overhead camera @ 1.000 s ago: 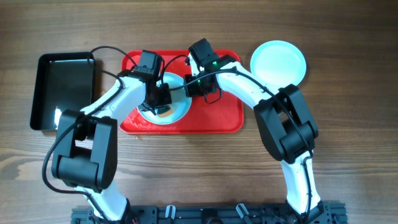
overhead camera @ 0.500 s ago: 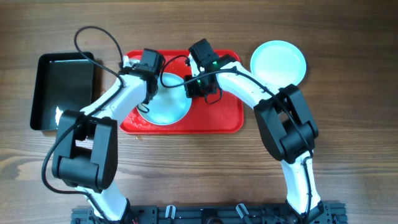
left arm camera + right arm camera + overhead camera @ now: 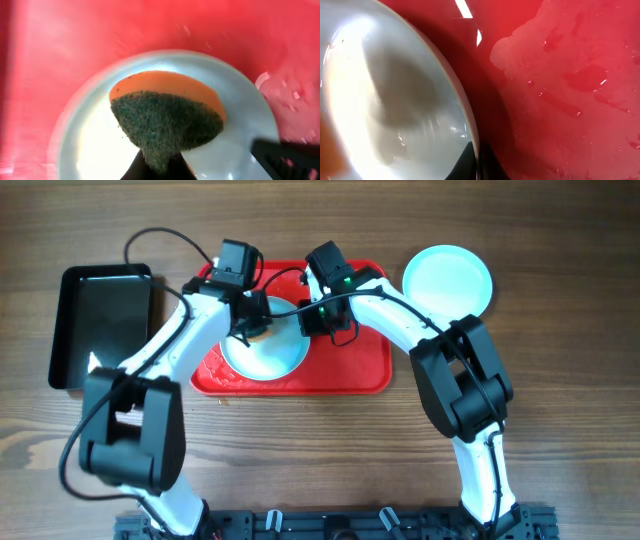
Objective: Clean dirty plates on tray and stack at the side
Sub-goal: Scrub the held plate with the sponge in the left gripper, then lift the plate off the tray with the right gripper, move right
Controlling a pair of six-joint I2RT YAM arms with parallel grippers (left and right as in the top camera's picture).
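Note:
A pale blue-white plate (image 3: pixel 268 350) lies on the red tray (image 3: pixel 350 365). My left gripper (image 3: pixel 250 315) is shut on an orange sponge with a green scouring face (image 3: pixel 167 120) and holds it above the plate (image 3: pixel 90 145). My right gripper (image 3: pixel 305 323) is shut on the plate's right rim (image 3: pixel 470 125), the tray (image 3: pixel 560 75) wet beside it. A second plate (image 3: pixel 447 280) lies on the table right of the tray.
A glossy black bin (image 3: pixel 102 325) stands left of the tray. Black cables loop over the tray's back edge. Water film and droplets lie on the tray floor (image 3: pixel 555 60).
My left gripper has moved the sponge across the plate, from its lower left up toward the back edge. The right gripper has kept hold of the rim.

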